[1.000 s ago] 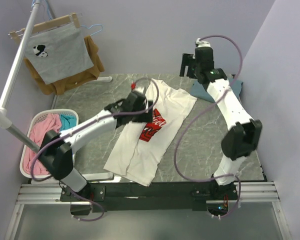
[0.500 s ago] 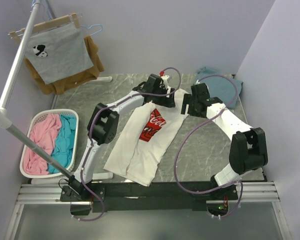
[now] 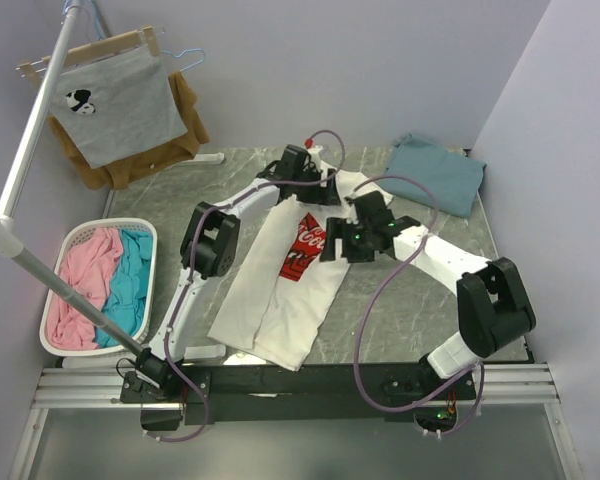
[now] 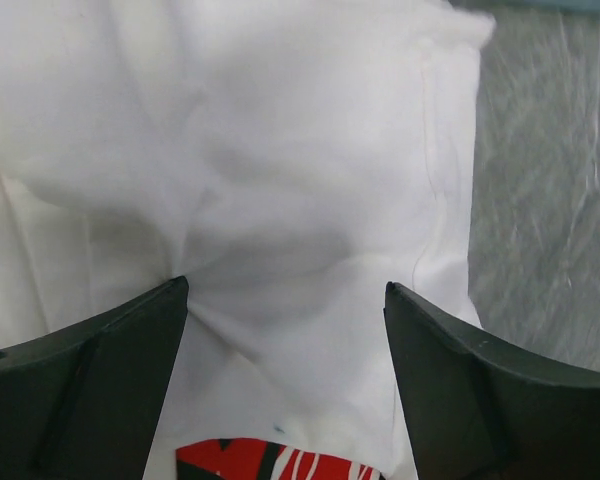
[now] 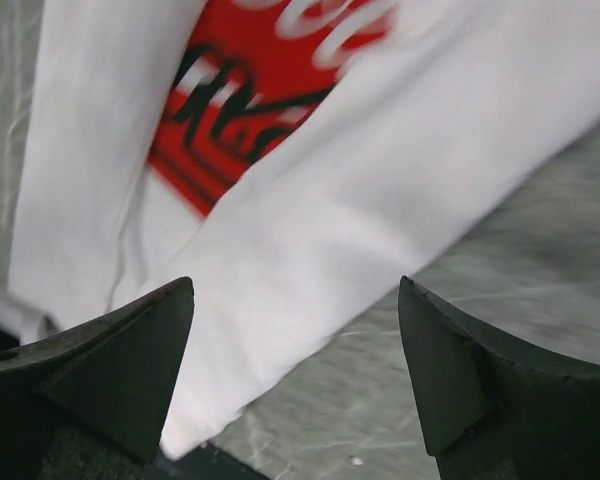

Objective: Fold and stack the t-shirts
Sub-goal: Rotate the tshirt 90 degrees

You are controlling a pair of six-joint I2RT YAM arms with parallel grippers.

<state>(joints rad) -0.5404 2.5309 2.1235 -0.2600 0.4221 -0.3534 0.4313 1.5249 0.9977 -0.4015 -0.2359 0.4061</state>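
We see the table (image 3: 420, 300) with the white t-shirt (image 3: 280, 300) lying lengthwise mid-surface and the teal t-shirt (image 3: 435, 172) at the far right corner. Left gripper (image 4: 285, 300) jaws are wide apart over bunched cloth above the red logo (image 3: 302, 240). Right gripper (image 5: 295, 300) jaws are also apart, over the shirt's right edge.

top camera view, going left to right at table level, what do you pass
laundry basket → white t-shirt → teal-blue t-shirt
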